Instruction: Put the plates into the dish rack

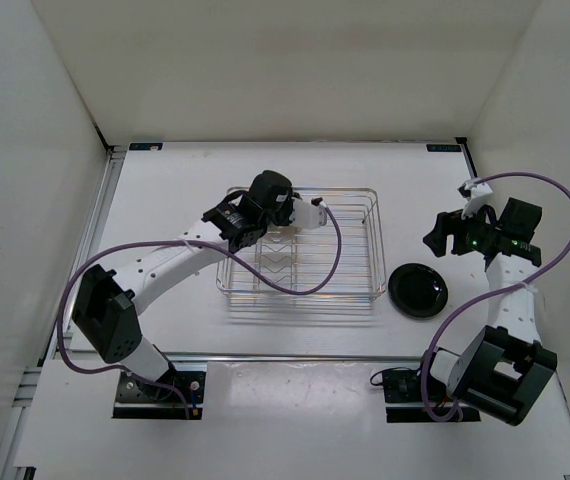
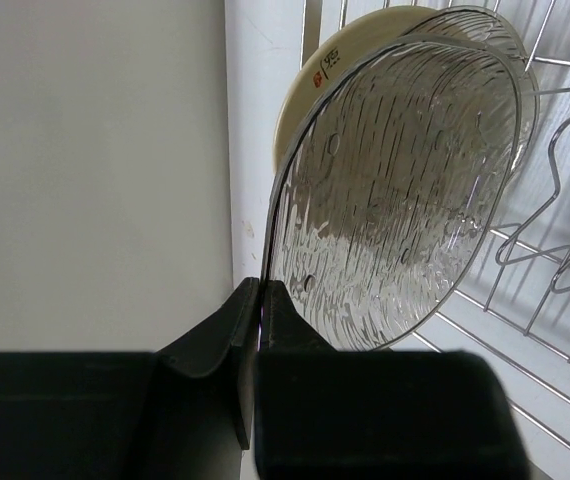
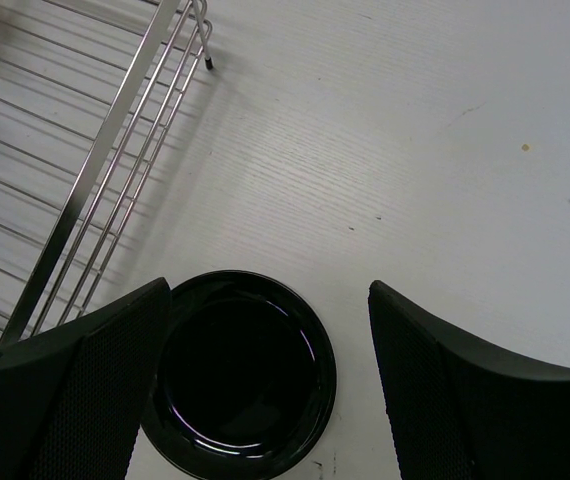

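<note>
Top external view: the dish rack (image 1: 300, 290) sits mid-table. The left gripper (image 1: 310, 212) reaches in over its far half. What it carries is hard to make out from above. The black plate (image 1: 418, 290) lies flat on the table (image 1: 165, 200), just beside the rack's right end. The right gripper (image 1: 443, 235) hangs a little beyond it, so the right arm is clearly the nearer one for that plate.

Left wrist view: the left gripper (image 2: 260, 300) is clamped on the lower rim of a clear plate (image 2: 405, 200), which stands on edge. Its face is roughly parallel to the tan plate (image 2: 305, 90) right behind it, and the two are very close. Whether they touch cannot be told. The rack's wires (image 2: 555, 190) run past on the right. The next move probably depends on lowering the clear plate edge-first into a gap beside the tan one, keeping its face parallel. The slot itself cannot be seen here.

Right wrist view: the right gripper (image 3: 270, 295) is spread wide and holds nothing. The black plate (image 3: 235, 370) lies flat below, a little toward the left finger (image 3: 85, 390) rather than centred. The corner of the rack (image 3: 115, 130) is near on the left. A round plate has no long axis, so a grip would likely need a rim brought between the fingers.
</note>
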Controlling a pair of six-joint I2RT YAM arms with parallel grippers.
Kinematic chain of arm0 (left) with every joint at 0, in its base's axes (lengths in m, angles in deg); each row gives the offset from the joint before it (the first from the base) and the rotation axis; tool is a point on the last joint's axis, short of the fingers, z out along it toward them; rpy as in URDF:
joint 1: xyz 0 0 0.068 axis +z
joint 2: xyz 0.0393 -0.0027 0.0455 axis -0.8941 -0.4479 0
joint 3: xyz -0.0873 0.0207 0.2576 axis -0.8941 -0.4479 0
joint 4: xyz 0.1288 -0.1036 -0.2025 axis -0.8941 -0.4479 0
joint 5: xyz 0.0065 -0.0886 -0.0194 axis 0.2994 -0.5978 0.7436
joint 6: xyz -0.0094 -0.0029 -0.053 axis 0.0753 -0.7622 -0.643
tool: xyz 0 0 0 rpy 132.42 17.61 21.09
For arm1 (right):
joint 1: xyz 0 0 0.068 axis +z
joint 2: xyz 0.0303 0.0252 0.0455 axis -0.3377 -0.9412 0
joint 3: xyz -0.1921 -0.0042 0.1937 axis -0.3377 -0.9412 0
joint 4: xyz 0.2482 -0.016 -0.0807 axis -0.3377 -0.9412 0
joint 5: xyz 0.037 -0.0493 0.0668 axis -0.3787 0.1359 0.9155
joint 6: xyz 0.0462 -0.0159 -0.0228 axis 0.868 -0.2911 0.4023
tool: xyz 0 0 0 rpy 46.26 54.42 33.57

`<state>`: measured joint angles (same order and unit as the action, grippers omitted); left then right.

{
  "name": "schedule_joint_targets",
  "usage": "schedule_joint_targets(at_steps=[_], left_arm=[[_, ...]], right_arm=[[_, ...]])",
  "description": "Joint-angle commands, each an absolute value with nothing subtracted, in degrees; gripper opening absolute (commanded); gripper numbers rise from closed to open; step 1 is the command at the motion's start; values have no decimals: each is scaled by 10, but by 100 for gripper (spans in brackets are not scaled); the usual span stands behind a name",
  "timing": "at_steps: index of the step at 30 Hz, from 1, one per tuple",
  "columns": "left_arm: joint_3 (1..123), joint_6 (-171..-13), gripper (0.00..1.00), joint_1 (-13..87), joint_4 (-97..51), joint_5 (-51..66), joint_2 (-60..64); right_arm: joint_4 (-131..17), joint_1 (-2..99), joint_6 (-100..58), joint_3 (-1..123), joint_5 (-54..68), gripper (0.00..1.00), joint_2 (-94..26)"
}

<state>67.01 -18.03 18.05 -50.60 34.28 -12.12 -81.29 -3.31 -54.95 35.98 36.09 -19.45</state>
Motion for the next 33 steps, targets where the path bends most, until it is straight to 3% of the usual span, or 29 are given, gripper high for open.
schedule_joint_targets(at_steps=[1,33], left_arm=[[660,-174,10,171,-482,352,-85],[589,-218,10,137,-477,324,-123]], right_arm=[[-797,-41,-540,364,375,83,-195],[-824,-80,-551,368,418,83,-155]])
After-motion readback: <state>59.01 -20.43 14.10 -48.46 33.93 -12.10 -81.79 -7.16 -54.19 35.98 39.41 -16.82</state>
